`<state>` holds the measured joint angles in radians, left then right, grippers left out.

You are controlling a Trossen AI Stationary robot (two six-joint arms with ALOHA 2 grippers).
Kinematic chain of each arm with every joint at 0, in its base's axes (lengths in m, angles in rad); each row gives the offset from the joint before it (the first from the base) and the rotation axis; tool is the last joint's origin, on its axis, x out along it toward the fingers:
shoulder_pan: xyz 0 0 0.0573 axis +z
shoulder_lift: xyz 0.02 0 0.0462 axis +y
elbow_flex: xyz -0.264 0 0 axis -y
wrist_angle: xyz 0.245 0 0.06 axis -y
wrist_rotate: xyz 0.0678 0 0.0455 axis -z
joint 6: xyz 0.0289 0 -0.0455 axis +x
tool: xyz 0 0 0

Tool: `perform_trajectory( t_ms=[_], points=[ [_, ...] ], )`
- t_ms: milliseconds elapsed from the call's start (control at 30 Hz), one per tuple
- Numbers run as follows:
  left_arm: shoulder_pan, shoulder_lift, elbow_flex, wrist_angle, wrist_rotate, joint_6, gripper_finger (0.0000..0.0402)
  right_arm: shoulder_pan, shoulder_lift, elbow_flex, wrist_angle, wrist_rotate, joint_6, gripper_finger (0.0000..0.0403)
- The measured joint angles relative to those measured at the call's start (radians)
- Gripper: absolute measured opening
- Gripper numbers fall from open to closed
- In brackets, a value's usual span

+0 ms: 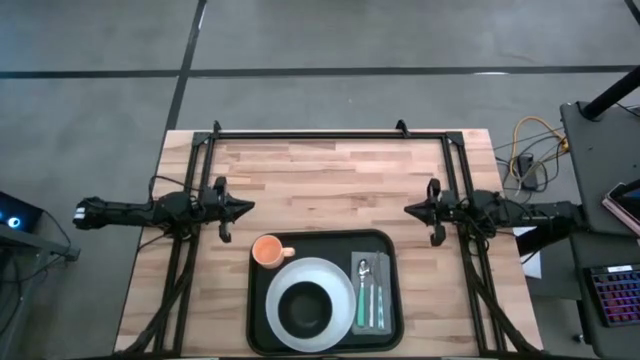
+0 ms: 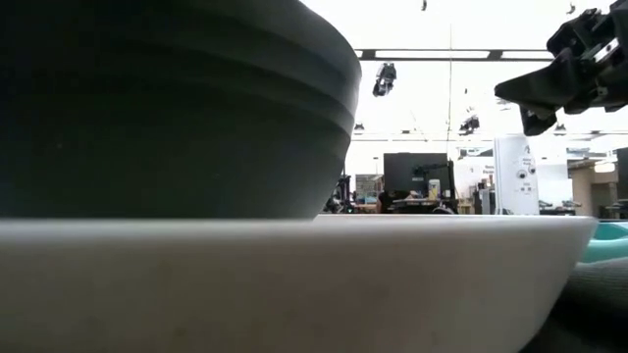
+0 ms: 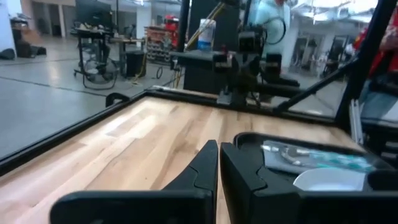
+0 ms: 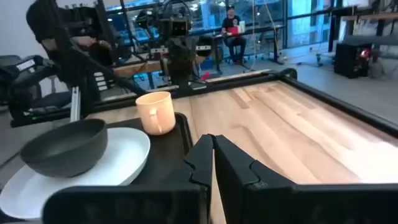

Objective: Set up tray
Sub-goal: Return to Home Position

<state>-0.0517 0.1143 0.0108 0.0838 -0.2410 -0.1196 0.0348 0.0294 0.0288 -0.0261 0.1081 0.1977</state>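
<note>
Left gripper closed, empty, over table, right gripper likewise closed, empty, tray between them holding plate, bowl, cup, napkin

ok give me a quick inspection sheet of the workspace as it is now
surface: wooden table with a black frame round it
job's things: black tray, low and middle in the high view, holds a white plate with a dark bowl on it, an orange cup, and a grey napkin with cutlery on top
clutter: nothing seen
claws: left claw and right claw both shut, empty, clear of the tray, facing each other
cables: loose bundle off the table's right side
surroundings: keyboard, grey floor
</note>
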Motion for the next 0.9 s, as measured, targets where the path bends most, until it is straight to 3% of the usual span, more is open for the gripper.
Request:
perform_trajectory(
  t_ms=[233,600,900],
  points=[
    [0.0,0.003,0.0,-0.001,0.001,0.032,0.0,-0.005,-0.003,0.0,0.008,0.057,0.004,0.0008],
    [0.0,0.003,-0.001,0.003,0.002,0.032,0.0,-0.005,-0.001,0.0,0.007,0.057,-0.109,0.0008],
    [0.0,0.003,-0.001,0.003,0.002,0.032,0.0,-0.005,-0.001,0.0,0.007,0.057,-0.088,0.0009]
  ],
)
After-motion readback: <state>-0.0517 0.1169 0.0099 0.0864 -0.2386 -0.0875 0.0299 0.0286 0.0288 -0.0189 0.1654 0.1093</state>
